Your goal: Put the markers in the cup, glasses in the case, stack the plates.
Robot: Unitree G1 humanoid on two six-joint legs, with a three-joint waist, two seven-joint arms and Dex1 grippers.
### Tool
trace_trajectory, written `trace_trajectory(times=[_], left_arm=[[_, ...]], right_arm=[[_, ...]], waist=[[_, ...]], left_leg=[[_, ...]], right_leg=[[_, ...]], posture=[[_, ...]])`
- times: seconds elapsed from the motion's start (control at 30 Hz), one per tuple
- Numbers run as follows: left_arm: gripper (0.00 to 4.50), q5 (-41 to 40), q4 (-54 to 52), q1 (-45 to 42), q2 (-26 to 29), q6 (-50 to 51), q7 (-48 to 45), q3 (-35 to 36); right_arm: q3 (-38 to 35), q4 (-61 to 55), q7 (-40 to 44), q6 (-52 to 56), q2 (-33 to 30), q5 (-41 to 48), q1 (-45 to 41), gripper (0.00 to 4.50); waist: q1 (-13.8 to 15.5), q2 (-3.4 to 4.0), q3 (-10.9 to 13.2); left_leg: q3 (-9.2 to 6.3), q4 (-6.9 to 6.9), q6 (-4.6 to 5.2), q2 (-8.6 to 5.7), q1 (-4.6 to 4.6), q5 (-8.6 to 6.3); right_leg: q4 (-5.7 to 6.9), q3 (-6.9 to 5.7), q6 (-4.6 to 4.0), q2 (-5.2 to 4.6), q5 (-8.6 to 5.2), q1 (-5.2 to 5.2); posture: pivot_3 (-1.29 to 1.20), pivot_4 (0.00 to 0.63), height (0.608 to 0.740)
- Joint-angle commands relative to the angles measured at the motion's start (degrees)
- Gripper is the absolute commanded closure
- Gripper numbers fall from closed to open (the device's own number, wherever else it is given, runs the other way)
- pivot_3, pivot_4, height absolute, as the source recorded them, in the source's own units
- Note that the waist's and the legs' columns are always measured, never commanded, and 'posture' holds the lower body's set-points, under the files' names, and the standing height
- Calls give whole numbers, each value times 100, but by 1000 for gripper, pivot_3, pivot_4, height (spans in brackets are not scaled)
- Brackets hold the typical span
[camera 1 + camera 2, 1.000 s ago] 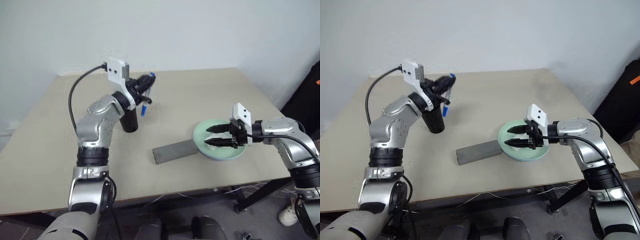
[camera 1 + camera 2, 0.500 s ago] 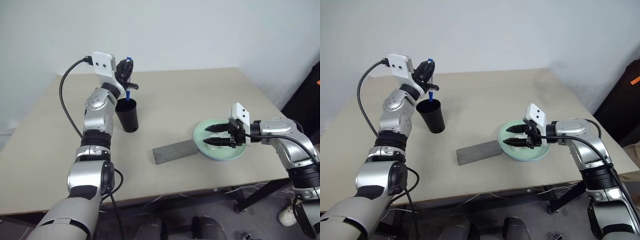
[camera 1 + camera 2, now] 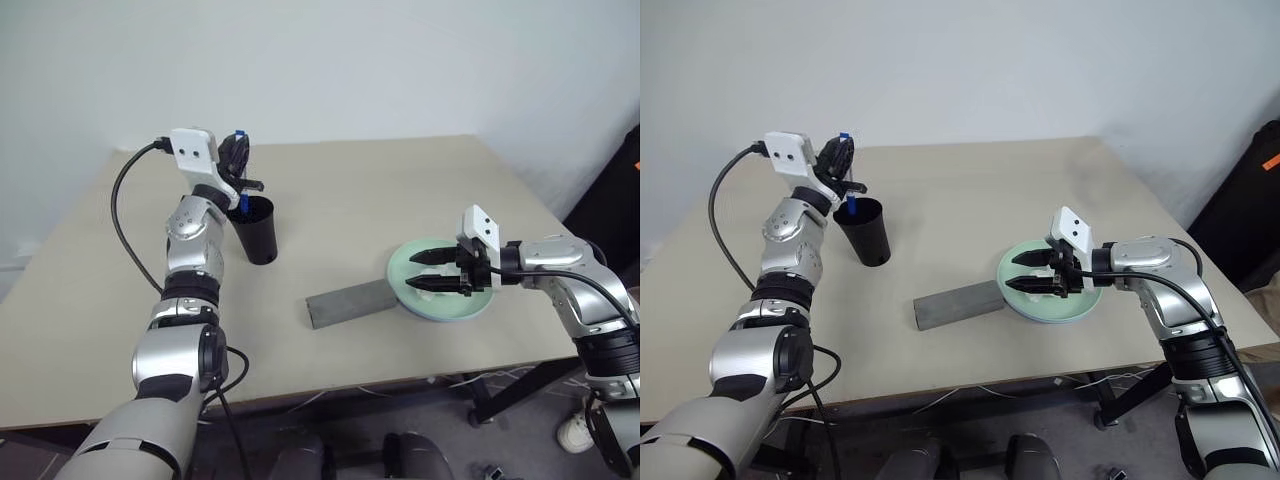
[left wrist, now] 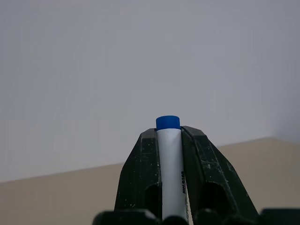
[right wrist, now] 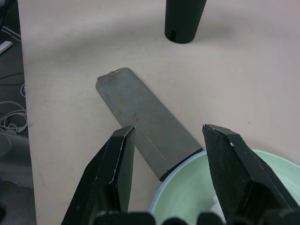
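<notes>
Blue-capped marker [image 4: 169, 159]: pinched in left hand [image 3: 238, 160], now swung upright over cup [image 3: 257, 229] at counter's 10 o'clock; release pending.

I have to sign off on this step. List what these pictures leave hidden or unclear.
- Inside of the black cup: head views, its wall hides any black-capped marker already in.
- Lower end of the blue-capped marker: left wrist view, the left gripper's fingers cover it.
- Glasses: grey case lies shut, contents hidden.
- Blue plate: only a bluish rim shows under the mint green plate.
- White bit on that plate: right gripper hovers over it.
</notes>
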Motion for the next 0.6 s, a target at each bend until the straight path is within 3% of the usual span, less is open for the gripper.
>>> trace_trajectory(times=[0.03,0.5,0.53,0.6], left_arm=[[4014,-73,-53,-30,-7,-189,-73,85],[4014,-272,-75,49,-126,-157,-274,229],[3514,-267,-76,51,-127,-155,-276,235],[3080,-257,-80,66,-124,-157,-275,235]], right_arm=[[-185,-201,-29,9,-77,78,-71,2036],[-183,-204,-10,20,-81,76,-101,2036],[-182,-204,-7,21,-81,77,-104,2036],[-180,-199,-1,16,-84,75,-107,2036]], waist=[[0,0,0],[-1,-2,-1],[-1,-2,-1],[-1,-2,-1]], left_leg=[[0,1,0,0,0,0],[0,5,3,1,-1,-2],[0,6,4,1,-1,-2],[0,7,4,1,-1,-3]], right_leg=[[0,0,0,0,0,0],[1,-2,0,-1,1,0],[1,-3,0,-1,1,1],[1,-3,0,-2,1,1]], posture=[[0,0,723],[0,0,723],[0,0,723],[0,0,723]])
